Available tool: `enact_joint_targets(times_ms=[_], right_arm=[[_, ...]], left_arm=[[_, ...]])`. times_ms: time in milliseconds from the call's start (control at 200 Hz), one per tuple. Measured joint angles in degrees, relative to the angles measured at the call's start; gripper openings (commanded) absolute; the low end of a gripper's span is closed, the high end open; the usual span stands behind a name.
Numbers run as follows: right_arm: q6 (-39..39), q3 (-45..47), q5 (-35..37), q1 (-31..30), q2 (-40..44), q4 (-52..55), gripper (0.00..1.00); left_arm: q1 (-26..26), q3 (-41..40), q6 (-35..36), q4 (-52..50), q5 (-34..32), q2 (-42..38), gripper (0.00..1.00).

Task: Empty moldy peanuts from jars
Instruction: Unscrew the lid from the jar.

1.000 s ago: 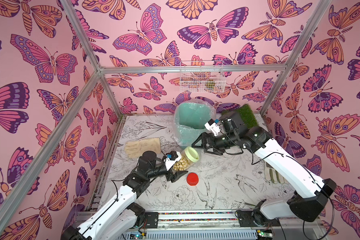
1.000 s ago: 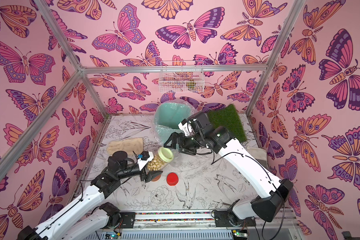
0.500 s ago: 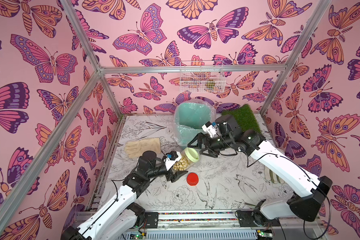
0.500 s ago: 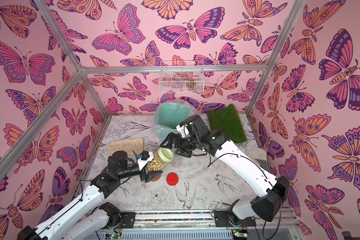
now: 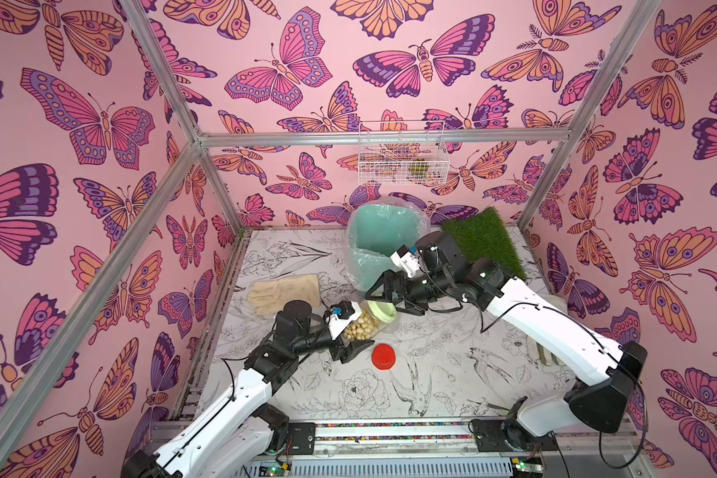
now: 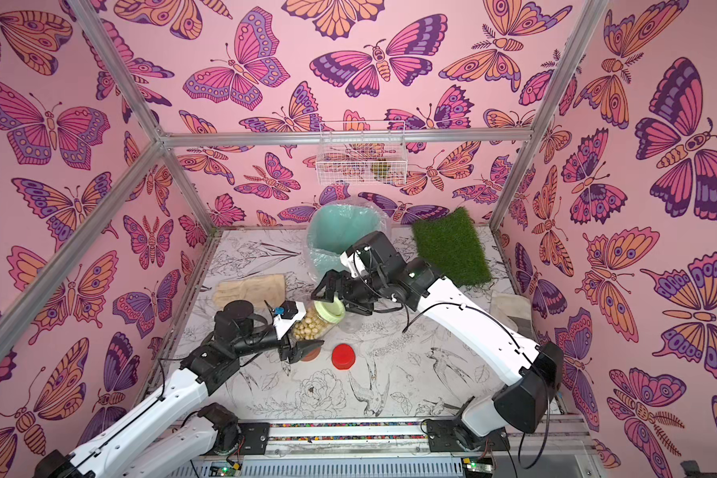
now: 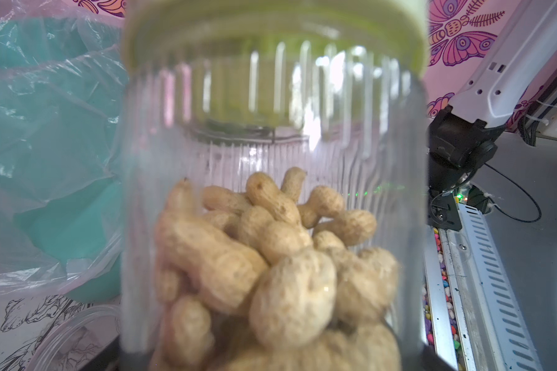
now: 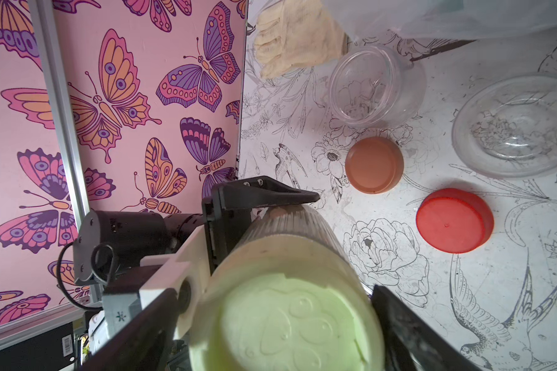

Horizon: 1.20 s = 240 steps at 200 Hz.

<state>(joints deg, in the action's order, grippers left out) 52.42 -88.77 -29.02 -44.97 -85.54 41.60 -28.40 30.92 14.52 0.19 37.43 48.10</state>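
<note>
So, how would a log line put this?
left gripper: holds jar of peanuts | right gripper: open around green lid | red lid, brown lid: on table

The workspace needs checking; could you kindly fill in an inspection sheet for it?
Surface: table with a printed bird-and-flower cover.
Job's things: lidded jar holds peanuts, green lid on; two open, nearly empty jars; brown lid and red lid lying loose; lined bin.
Clutter: glove, grass mat.
Grippers: left gripper shut on lidded jar; right gripper open, jaws straddling green lid.
Cables: black cables loop along both arms.
Surroundings: butterfly walls, wire basket.
</note>
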Motion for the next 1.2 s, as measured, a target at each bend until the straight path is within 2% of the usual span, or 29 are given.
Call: enact_joint_targets(times_ms=[135,270,335,431,596,731,866,1006,1081,1202], right_arm=[[-0.9,-0.9,0.5,-0.1,-0.7,1.2,0.76],[-1.8,-1.4,0.5,-0.1,-0.8,2.0,0.76],[-2.6,-1.7,0.5,-0.1,-0.8,2.5,0.82],[-4.0,-1.9,0.5,-0.1,-0.8,3.1,1.00],[-5.2,-2.3,-0.2,-0.4,-0.8,3.7,1.00],[-6.1,-2.3,-0.3,-0.6,-0.8,4.3,0.90],[-6.4,-2.3,-0.3,-0.6,-0.9,5.1,0.85],[-7.3,-2.4,-0.2,-0.5,-1.0,5.8,0.74],[-8.0,-2.4,-0.3,-0.5,-1.0,5.8,0.63],[-10.9,-1.9,-1.1,-0.2,-0.9,5.1,0.35]], left_arm=[[0.1,0.0,0.0,0.0,-0.2,0.0,0.00],[0.0,0.0,0.0,0.0,-0.4,0.0,0.00],[0.0,0.0,0.1,0.0,-0.3,0.0,0.00],[0.0,0.0,0.2,0.0,-0.2,0.0,0.00],[0.0,0.0,0.1,0.0,-0.4,0.0,0.00],[0.0,0.0,0.0,0.0,-0.4,0.0,0.00],[0.0,0.0,0.0,0.0,-0.4,0.0,0.00],[0.0,0.0,0.0,-0.1,-0.4,0.0,0.00],[0.0,0.0,0.1,-0.1,-0.4,0.0,0.00],[0.0,0.0,0.0,-0.1,-0.4,0.0,0.00]])
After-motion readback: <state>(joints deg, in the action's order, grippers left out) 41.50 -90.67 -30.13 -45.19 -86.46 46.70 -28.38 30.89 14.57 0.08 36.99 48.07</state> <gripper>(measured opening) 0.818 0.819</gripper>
